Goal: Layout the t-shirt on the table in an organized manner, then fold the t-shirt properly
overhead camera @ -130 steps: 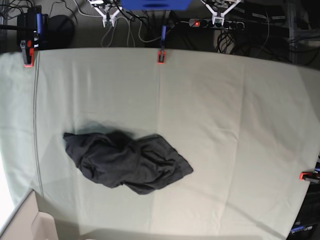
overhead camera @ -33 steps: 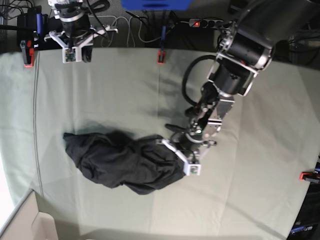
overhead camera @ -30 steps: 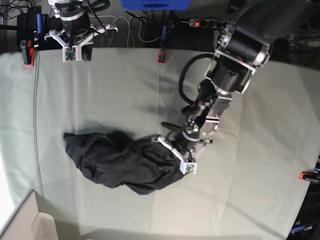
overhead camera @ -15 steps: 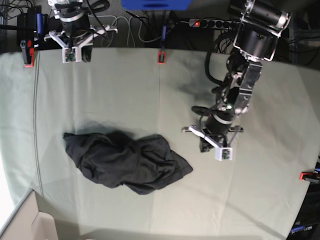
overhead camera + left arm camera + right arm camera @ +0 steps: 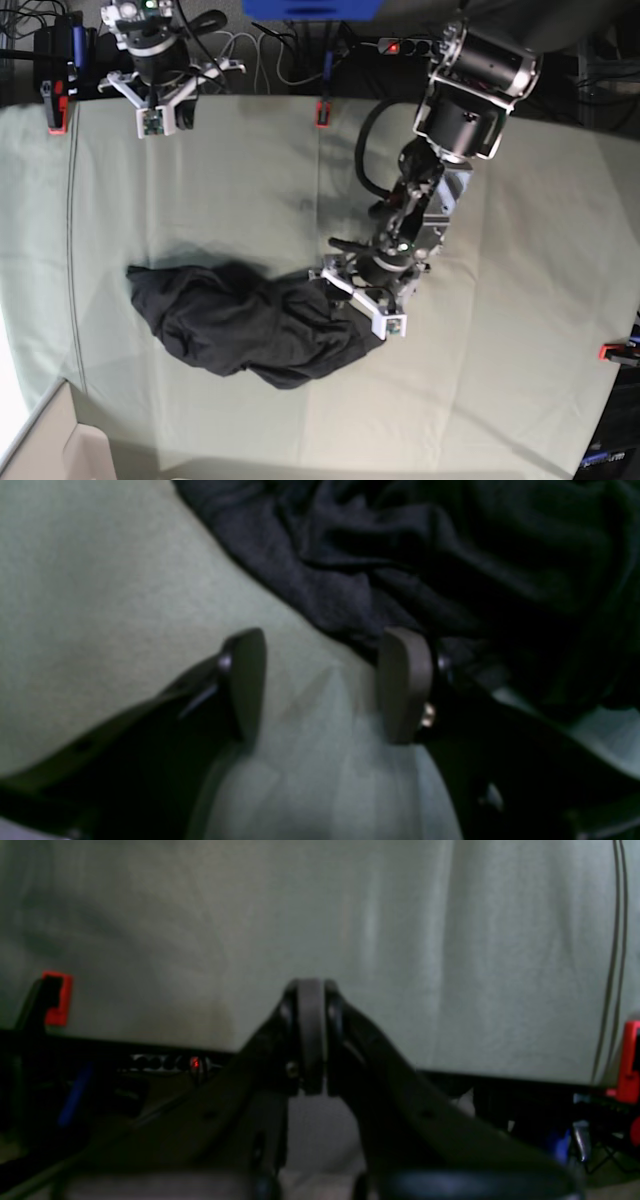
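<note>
Base view shows the t-shirt point(image 5: 245, 325) lying in a crumpled dark heap on the lower-left part of the surface point(image 5: 520, 330), which is covered with pale grey-green cloth. The left arm reaches down from the far edge on that view's right side, and its fingers point(image 5: 365, 300) sit at the right-hand end of the heap, just over the shirt's edge.

From the left wrist view, the left fingers point(image 5: 320, 685) stand spread apart with bare cloth-covered surface point(image 5: 100, 580) showing between them. One pad point(image 5: 247, 680) rests over the pale cloth; the other pad point(image 5: 402, 682) is at the border of the dark fabric point(image 5: 450, 555), touching or just beside it. Nothing lies between the pads, so the shirt is not gripped.

The right arm hangs at the far-left corner of the surface in the base view, well apart from the shirt, its fingers point(image 5: 160, 105) over the far edge. The right wrist view shows those fingers point(image 5: 311, 1035) pressed together with nothing between them, and red-orange clamps point(image 5: 57, 997) at the surface's edge on either side.
</note>
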Robot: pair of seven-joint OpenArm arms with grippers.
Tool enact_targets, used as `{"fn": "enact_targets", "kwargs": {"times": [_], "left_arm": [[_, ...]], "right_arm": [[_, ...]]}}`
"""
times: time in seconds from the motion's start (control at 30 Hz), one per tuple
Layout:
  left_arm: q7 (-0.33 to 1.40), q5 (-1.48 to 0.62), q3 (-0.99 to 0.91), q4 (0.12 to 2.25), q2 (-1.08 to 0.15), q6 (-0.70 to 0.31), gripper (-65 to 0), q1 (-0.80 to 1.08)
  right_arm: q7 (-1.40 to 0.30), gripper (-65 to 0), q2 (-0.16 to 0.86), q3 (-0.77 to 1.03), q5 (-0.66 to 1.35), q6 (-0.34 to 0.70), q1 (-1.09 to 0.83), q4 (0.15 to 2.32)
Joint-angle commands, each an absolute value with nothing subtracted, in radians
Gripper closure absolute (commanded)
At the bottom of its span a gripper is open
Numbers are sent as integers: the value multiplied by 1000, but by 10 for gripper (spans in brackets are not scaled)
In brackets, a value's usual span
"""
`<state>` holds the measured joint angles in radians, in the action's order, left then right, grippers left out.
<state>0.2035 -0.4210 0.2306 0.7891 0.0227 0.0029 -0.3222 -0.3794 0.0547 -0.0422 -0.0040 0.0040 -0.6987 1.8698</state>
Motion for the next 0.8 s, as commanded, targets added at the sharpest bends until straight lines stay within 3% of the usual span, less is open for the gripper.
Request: {"fn": "enact_targets", "kwargs": {"times": [0.0,0.27,0.47,0.57,0.67,0.77], "left_arm": [[159,-421,231,789,30,4,-356,-357],[50,-420,236,575,73,-4,-356,-429],[22,-418,237,541,104,-5,-347,-435],[22,-418,237,538,104,-5,-242,-435],[22,-418,237,538,102,-5,0,-435],[22,-418,234,539,97,-4,-22,-433]], "right_arm": [[-363,0,58,-39,-5,5,-708,1883],[-364,0,58,-39,-5,5,-696,1883],[-364,0,58,-39,-5,5,-694,1882],[-364,0,58,-39,-5,5,-694,1882],[-364,0,58,-39,-5,5,-694,1882],[-364,0,58,-39,-5,5,-694,1882]]}}
